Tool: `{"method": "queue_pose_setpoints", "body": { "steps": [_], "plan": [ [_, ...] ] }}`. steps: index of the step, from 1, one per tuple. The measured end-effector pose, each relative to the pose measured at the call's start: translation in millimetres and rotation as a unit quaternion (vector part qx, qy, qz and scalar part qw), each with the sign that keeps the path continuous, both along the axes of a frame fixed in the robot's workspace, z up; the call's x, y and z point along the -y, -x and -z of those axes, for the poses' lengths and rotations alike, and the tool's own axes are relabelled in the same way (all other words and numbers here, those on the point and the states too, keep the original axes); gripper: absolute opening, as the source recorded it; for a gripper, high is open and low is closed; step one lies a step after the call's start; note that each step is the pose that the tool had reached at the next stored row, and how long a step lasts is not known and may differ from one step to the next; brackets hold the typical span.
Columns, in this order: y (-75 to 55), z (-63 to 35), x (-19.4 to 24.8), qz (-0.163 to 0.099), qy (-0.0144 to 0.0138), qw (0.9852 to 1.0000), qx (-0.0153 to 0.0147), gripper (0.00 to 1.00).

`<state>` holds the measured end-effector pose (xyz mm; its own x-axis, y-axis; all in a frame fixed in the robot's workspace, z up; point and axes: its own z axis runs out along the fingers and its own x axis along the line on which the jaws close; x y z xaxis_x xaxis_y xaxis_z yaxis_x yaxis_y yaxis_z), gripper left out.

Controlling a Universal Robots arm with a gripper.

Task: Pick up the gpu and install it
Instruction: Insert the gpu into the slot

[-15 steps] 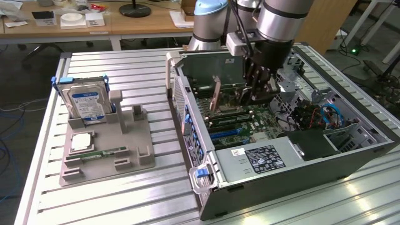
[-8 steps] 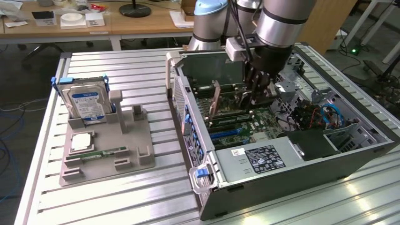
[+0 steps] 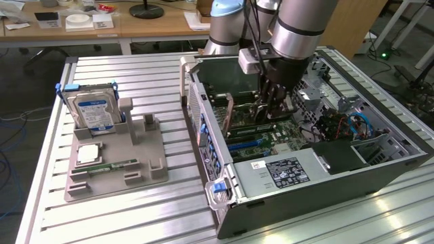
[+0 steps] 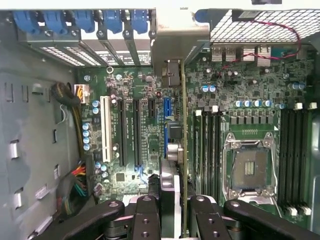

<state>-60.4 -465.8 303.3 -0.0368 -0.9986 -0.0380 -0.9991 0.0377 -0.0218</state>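
Observation:
The gpu (image 4: pixel 183 125) stands on edge inside the open computer case (image 3: pixel 379 168), seen as a thin green board with a dark cooler and a silver end bracket (image 4: pixel 175 40) toward the case's rear wall. My gripper (image 4: pixel 175 212) is shut on it, one black finger (image 4: pixel 147 212) on each side of the card. The card hangs just over the motherboard (image 4: pixel 135 100), next to the blue expansion slot (image 4: pixel 166 106); whether it touches a slot I cannot tell. In the exterior view the gripper (image 3: pixel 271 104) reaches down into the case with the gpu (image 3: pixel 232 113) beside it.
A grey fixture (image 3: pixel 146 152) at the exterior view's left holds a silver hard drive (image 3: pixel 95 114) and a narrow green memory stick (image 3: pixel 112 165). In the case are the power supply (image 3: pixel 285 170), the CPU socket (image 4: pixel 250 167), memory slots (image 4: pixel 207 145) and bundled cables (image 4: pixel 75 180).

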Motion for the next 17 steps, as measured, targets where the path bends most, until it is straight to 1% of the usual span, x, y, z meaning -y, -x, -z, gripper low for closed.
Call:
{"method": "queue_pose_setpoints", "body": {
  "steps": [5, 17],
  "plan": [
    [2.6, 9.6, 0.0, 0.000, 0.0002, 1.0000, 0.0000, 0.28],
    [3.2, 31.4, 0.0, 0.000, 0.0002, 1.0000, 0.0000, 0.28]
  ]
}}
